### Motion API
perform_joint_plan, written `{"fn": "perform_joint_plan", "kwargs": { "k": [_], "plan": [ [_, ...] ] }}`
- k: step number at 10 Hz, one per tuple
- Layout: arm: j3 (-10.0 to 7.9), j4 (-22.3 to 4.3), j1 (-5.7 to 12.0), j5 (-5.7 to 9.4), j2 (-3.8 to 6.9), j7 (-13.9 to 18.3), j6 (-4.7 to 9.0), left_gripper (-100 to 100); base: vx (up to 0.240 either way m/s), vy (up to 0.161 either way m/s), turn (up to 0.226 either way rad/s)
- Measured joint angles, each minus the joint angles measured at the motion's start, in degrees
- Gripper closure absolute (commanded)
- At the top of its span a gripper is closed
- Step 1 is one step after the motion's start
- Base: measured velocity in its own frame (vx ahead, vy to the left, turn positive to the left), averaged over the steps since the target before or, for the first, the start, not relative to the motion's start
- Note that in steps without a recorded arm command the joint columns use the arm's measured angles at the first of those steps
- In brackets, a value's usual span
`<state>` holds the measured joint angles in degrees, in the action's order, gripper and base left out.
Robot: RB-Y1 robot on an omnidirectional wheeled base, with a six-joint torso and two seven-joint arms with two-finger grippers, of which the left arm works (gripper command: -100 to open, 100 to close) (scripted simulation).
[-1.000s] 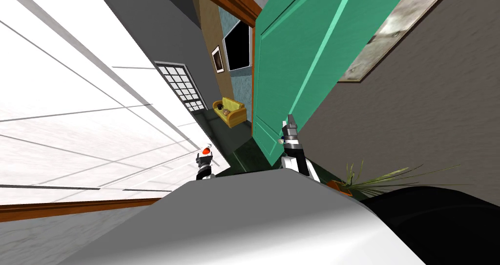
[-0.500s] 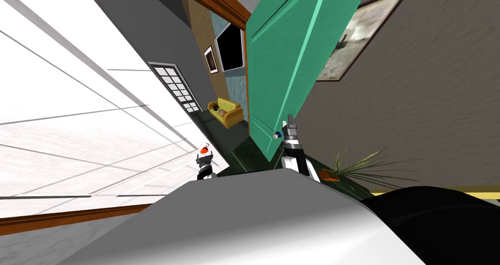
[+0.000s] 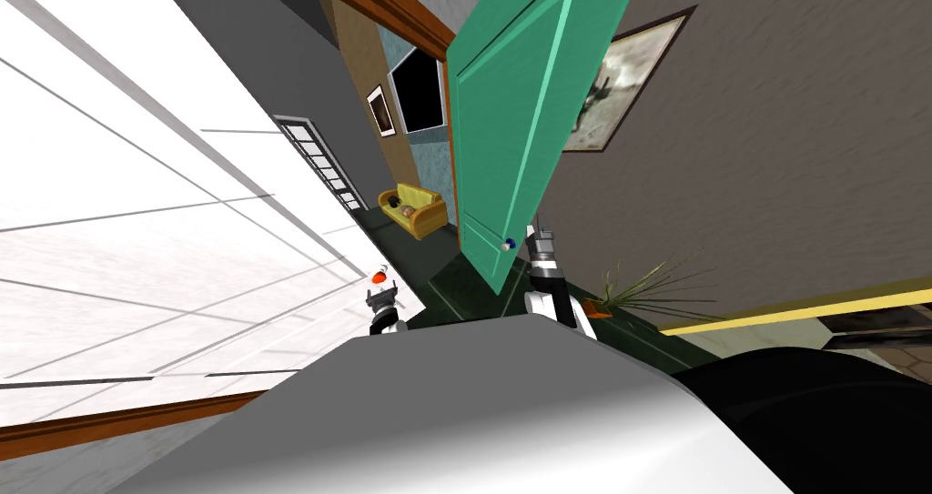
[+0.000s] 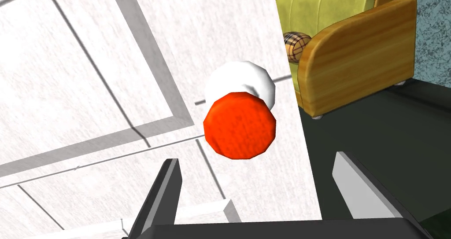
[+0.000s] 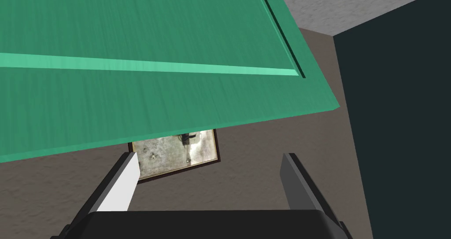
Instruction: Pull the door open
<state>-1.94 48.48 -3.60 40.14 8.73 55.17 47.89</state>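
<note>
Two pairs of fingers stand spread and hold nothing; the left gripper [image 4: 256, 158] points at an orange-red knob [image 4: 240, 125] with a white ball behind it, just ahead of its tips, on a white panelled surface [image 4: 88, 73]; the right gripper [image 5: 210, 155] sits close under the free edge of the green door [image 5: 132, 95], with no contact that I can see; the door's small knob [image 3: 507, 243] lies just beside that gripper, apart from it; over the last second my whole head view has slid, so I have turned; even so, the door now shows narrower and more edge-on, and more of the picture frame [image 3: 610, 88] on the grey wall behind it is uncovered; how much is swing and how much my own turn I cannot tell; I judge the door well ajar, and any further pull needs a fresh grip; it is a plain green panelled slab with a paler strip, hung on a brown frame; through the opening, a yellow sofa [image 3: 414, 209]
</note>
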Motion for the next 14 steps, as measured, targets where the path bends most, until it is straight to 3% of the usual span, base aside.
{"fn": "perform_joint_plan", "kwargs": {
  "k": [6,8,14],
  "plan": [
    [0.43,1.58,-0.29,4.04,-1.67,7.41,0.72,-100,-0.115,0.02,-0.114],
    [0.53,1.74,-0.3,4.69,-1.97,8.64,0.92,-100,0.028,-0.003,-0.024],
    [0.88,-0.19,-2.86,5.18,3.95,15.66,1.5,-100,0.146,-0.003,-0.026]
  ]
}}
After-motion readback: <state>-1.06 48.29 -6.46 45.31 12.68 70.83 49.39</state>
